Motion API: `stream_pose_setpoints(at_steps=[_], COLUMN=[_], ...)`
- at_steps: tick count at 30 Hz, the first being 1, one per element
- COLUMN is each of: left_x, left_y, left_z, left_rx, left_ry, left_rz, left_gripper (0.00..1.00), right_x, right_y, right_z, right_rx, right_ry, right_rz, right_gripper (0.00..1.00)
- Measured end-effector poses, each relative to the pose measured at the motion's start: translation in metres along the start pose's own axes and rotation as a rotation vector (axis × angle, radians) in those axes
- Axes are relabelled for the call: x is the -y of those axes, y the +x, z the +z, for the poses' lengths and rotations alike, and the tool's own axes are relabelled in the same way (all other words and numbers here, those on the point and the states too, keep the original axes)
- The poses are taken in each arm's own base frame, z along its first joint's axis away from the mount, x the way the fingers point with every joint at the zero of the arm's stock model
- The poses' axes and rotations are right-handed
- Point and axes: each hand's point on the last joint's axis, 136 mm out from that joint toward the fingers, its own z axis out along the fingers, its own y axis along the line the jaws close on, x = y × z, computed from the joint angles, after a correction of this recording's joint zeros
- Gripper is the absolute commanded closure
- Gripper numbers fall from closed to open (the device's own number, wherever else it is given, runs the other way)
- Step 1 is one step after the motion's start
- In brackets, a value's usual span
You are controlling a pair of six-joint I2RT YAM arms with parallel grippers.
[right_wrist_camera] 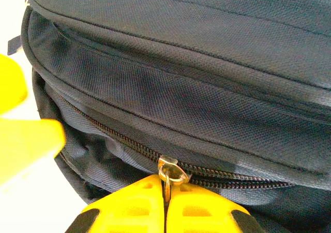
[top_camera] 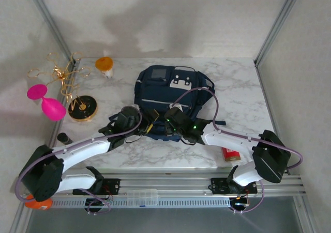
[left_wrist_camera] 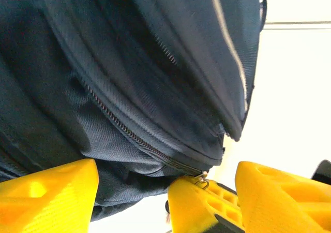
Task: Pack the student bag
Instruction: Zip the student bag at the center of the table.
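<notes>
bag [top_camera: 168, 96] laid on surface [top_camera: 238, 88] | right pincer [right_wrist_camera: 165, 204] clamped on zip pull [right_wrist_camera: 168, 172] | left pincer [left_wrist_camera: 166, 165] held apart beside it

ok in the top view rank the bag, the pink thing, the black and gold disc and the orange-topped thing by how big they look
1. student bag, by far
2. pink object
3. black and gold disc, close to the pink one, so unsure
4. orange-topped item

Marble table [top_camera: 238, 88], student bag [top_camera: 165, 96] (centre), red box [top_camera: 231, 154]
</notes>
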Motion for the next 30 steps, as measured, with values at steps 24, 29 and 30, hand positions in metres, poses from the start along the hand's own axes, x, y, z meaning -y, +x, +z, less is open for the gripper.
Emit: stream_pose_setpoints(at_steps=[24,29,30], left_x=[0.000,-0.004,-0.004], left_y=[-0.074,-0.096,-0.100], left_z=[-0.007,-0.012,-0.014], left_rx=[0.139,0.110,0.122], left_ry=[-0.086,-0.099,-0.100], left_rz=[0.025,0.059,0.066], left_gripper=[1.00,0.56,0.48], right_x=[0.072,0.041,0.031], right_y=[-0.021,-0.026,-0.024], right_z=[-0.005,0.001,0.006], right_rx=[0.022,0.008,-0.005], right_ry=[0.141,0.061,0.051], right_rz=[0.032,-0.033,-0.052], right_gripper=[1.00,1.00,1.00])
